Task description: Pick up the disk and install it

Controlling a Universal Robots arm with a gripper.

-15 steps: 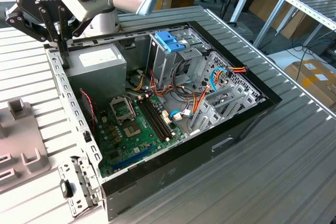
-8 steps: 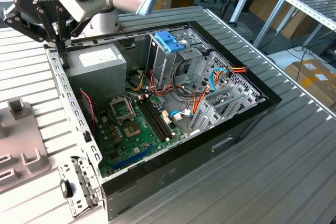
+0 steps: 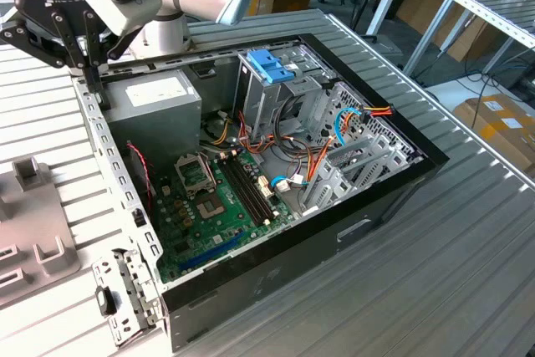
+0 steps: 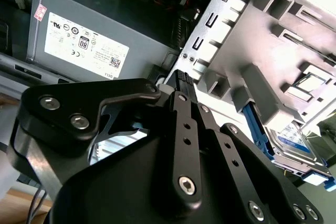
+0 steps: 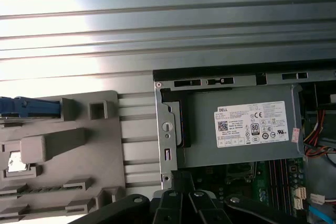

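The disk is a flat drive with a label, framed by blue rails. It lies in a grey plastic fixture beside the open computer case. In the first wrist view the disk shows as a blue rail at the edge of the fixture. My gripper is shut with nothing in it. It hangs over the case's rear corner near the grey power supply, apart from the disk. In the exterior view the gripper is at the top left, above the case's perforated edge.
Inside the case are a green motherboard, loose cables and a tall metal drive cage with a blue handle. The case stands on a ribbed metal table. Other tables and cardboard boxes stand beyond.
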